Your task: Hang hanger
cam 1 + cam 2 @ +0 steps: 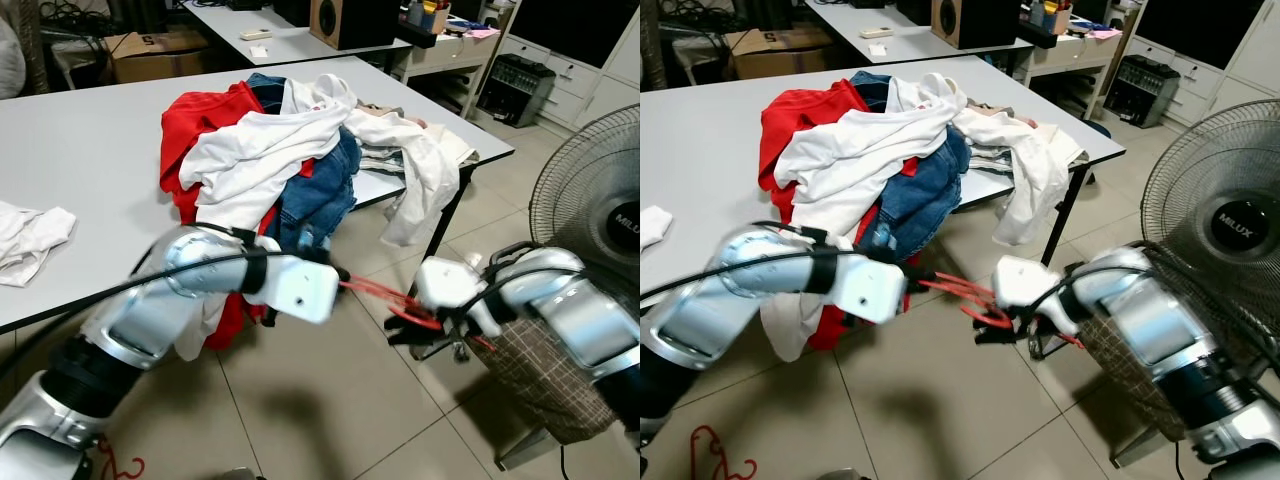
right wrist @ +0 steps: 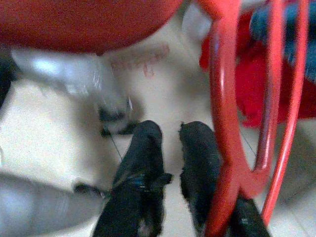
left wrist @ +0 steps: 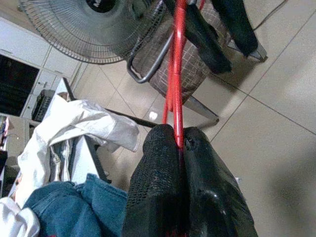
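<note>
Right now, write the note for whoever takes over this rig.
Left end effector: shut on the red hanger, held low above the tiled floor beside the table.
Right end effector: fingers slightly apart; the hanger runs beside one finger, grip unclear.
Clothes pile sits on the table; another red hanger lies on the floor.
Done: hanger picked up.
Left: carry it to a rail and hang it.

I see a beige tiled floor (image 1: 330, 400) under even indoor light. A grey table (image 1: 90, 160) carries a heap of clothes (image 1: 290, 150); a second table (image 1: 290, 40) behind holds a speaker (image 1: 345, 20). A standing fan (image 1: 1225, 220) is at my right, beside white cabinets (image 1: 560, 80).
</note>
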You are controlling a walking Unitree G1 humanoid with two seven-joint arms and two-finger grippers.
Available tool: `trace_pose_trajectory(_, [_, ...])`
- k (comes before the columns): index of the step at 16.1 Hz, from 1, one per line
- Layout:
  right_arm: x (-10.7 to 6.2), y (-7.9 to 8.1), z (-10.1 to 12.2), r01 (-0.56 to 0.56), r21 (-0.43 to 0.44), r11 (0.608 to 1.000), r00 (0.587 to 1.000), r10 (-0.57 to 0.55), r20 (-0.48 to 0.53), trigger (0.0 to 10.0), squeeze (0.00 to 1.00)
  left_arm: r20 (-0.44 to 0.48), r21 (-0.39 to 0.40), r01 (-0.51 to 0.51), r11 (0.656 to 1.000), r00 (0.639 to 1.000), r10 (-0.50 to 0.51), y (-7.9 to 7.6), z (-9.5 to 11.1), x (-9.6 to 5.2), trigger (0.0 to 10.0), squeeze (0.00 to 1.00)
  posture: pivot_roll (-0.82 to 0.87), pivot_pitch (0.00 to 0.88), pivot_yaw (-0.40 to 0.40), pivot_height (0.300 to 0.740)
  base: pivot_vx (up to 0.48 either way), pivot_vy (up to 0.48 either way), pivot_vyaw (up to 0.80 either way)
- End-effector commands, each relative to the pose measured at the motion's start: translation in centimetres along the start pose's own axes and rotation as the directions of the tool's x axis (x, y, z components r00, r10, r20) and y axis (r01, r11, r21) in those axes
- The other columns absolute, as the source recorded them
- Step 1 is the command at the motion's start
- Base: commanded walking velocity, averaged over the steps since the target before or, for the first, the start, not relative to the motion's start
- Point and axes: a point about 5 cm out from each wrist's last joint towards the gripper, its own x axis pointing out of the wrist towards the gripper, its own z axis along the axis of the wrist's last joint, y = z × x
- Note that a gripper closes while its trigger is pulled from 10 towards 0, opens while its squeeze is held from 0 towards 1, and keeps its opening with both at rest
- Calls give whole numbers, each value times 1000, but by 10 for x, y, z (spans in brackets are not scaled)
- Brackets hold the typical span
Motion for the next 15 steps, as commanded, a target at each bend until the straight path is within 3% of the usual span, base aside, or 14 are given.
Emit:
trace_pose_trajectory(1, [-19,-2,22,13,-46,999,995,-8,102,10000,1000,-4,-26,60,998,998,-61,-5,-4,3,0,0,23,0,-79,740,0,0,0])
trace_pose_trajectory(5, [-46,1,20,59,-48,997,993,-53,106,10000,1000,-19,-169,109,980,993,-113,-9,-18,-7,0,0,14,0,-77,740,0,0,0])
trace_pose_trajectory(7, [-61,0,29,136,-41,990,978,-128,166,10000,1000,0,-185,119,976,993,-121,-8,-18,-11,0,0,7,0,-73,740,0,0,0])
trace_pose_trajectory(9, [-62,0,33,153,-77,985,979,-140,151,10000,1000,21,-147,110,983,994,-108,-4,-12,-11,0,0,6,0,-72,740,0,0,0])
trace_pose_trajectory(11, [-55,1,27,135,-78,988,989,-130,66,10000,1000,43,-46,99,994,994,-97,2,-1,-6,0,0,2,0,-76,740,0,0,0])
trace_pose_trajectory(12, [-49,4,15,90,-23,996,996,-90,-1,10000,1000,82,36,82,996,993,-85,9,12,-1,0,0,4,0,-84,740,0,0,0])
trace_pose_trajectory(13, [-44,3,7,85,70,994,996,-86,6,10000,1000,78,87,88,992,992,-95,10,17,2,0,0,6,0,-87,740,0,0,0])
trace_pose_trajectory(15, [-39,-1,3,106,105,989,994,-109,26,10000,1000,60,111,122,986,990,-130,7,16,4,0,0,9,0,-92,740,0,0,0])
